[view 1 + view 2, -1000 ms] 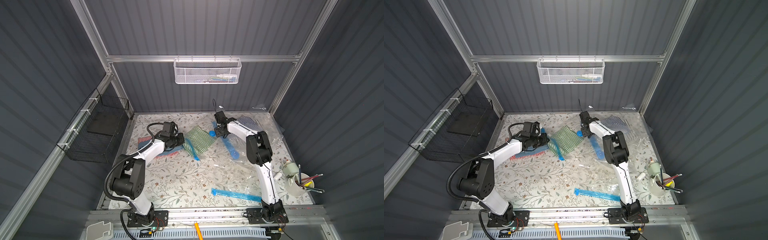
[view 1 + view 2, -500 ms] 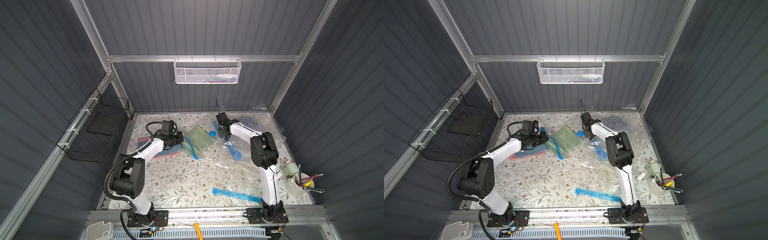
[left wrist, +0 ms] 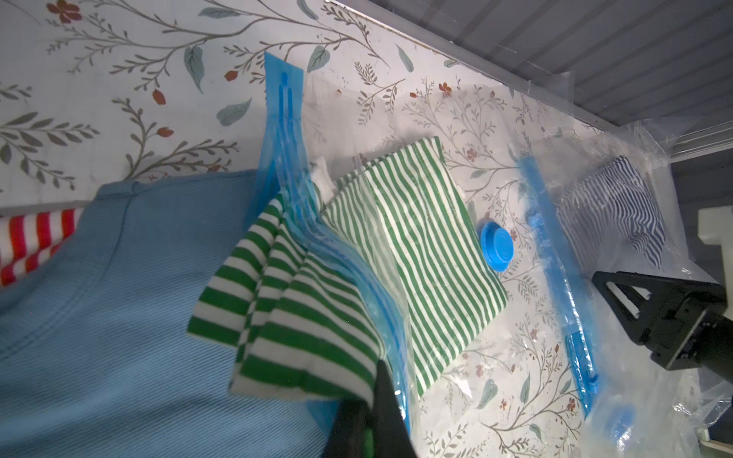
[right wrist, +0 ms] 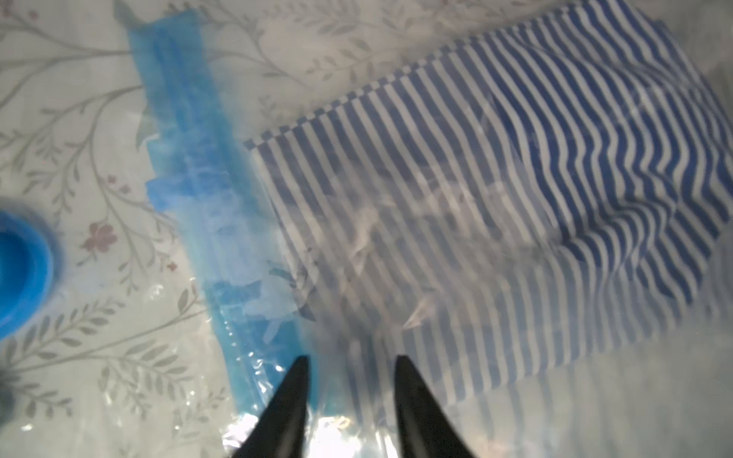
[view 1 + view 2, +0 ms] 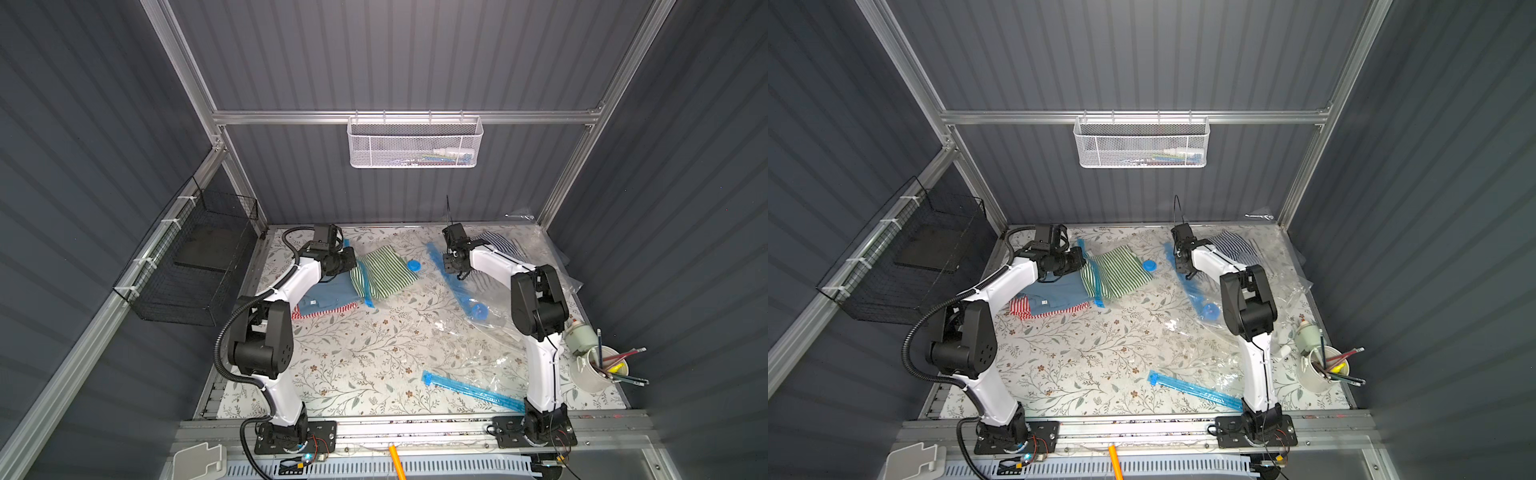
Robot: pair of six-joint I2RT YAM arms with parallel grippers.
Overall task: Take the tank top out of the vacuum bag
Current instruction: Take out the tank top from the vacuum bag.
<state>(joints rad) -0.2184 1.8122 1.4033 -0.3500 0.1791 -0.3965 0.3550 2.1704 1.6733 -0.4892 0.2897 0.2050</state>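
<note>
Table [image 5: 353, 353]: left end effector [image 3: 379, 372] dragged tank top [image 5: 384, 270] leftward.

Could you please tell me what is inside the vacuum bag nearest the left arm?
A green-striped tank top, one end out past the blue zip strip in the shut left gripper. The top covers whatever might lie under it in the bag.

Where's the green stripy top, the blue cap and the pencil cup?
green stripy top [image 5: 384, 270]: in a top view, cloth's middle.
blue cap [image 3: 496, 246]: left wrist view, its flat top.
pencil cup [image 5: 581, 375]: in a top view, its white wall.
</note>
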